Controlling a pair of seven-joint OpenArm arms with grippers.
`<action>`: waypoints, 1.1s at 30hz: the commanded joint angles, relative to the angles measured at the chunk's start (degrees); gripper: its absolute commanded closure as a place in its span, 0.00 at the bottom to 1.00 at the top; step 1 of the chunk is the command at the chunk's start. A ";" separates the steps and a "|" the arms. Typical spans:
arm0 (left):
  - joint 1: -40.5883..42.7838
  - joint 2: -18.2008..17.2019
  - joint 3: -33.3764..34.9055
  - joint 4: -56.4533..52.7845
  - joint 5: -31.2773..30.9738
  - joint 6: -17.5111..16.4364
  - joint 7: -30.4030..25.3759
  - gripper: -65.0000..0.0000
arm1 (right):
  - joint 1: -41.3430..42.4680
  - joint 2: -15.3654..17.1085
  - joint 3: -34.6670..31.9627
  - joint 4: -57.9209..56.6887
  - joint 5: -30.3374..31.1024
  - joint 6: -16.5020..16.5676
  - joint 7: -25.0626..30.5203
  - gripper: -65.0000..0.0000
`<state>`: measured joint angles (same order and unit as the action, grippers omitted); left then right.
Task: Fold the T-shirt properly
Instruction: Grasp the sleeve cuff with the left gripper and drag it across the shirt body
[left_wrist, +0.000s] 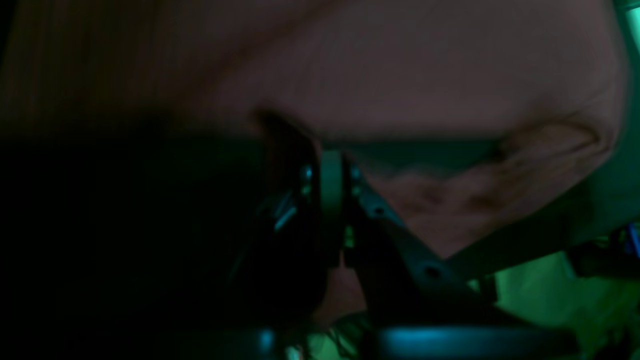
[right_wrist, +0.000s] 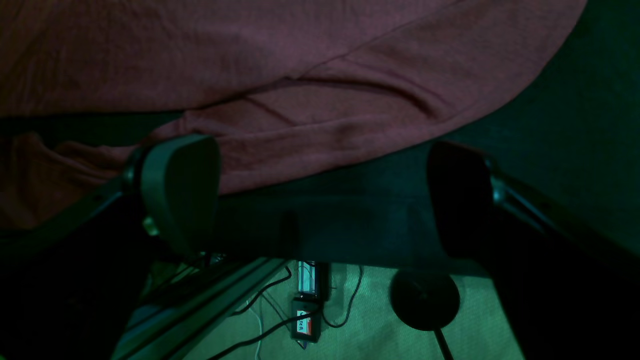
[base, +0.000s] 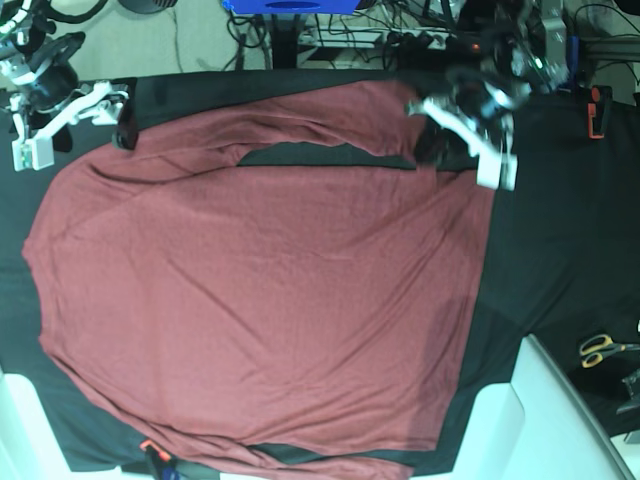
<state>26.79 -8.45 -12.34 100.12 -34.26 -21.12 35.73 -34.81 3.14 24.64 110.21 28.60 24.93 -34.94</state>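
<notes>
A large maroon T-shirt (base: 260, 300) of thin, soft knit is seen from above, spread nearly flat over a black table cloth (base: 570, 250), which is taken here as the landmark. The shirt covers most of the cloth's middle and is marked by shallow diagonal wrinkles; its lower hem curves in a broad arc. Along the cloth's far edge a sleeve is folded inward across the shirt's upper part, so that a narrow dark wedge of cloth is left showing.

At the cloth's far edge, on the base view's right, the left gripper (base: 432, 150) is moving above the table at the end of the shirt's upper strip. In the blurred, dark left wrist view its fingers are pressed together, with crumpled maroon fabric gathered around them (left_wrist: 332, 175); whether cloth is pinched between them cannot be told.

At the cloth's far corner on the opposite side, the right gripper (right_wrist: 320, 195) is held well above the cloth beside the shirt's rounded edge. Its two smooth, dark, oval pads (right_wrist: 180, 185) are spread wide apart, with nothing between them.

Yellow-handled scissors (base: 605, 347) lie beyond the cloth's near right edge.
</notes>
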 joint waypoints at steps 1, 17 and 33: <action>-0.81 -0.21 -0.19 2.52 -0.33 -0.11 1.68 1.00 | -0.14 0.34 0.19 0.95 0.98 0.26 1.22 0.05; -22.79 5.24 -0.10 4.46 -0.51 9.04 18.91 1.00 | -0.14 0.25 0.02 0.95 0.98 0.26 1.22 0.05; -33.16 6.38 -0.10 -2.40 -0.60 9.21 13.02 1.00 | -0.05 0.25 -0.07 0.86 0.98 0.26 1.22 0.05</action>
<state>-5.06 -1.91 -12.45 96.86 -34.00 -11.94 50.43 -34.81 2.96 24.47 110.21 28.56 24.93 -34.96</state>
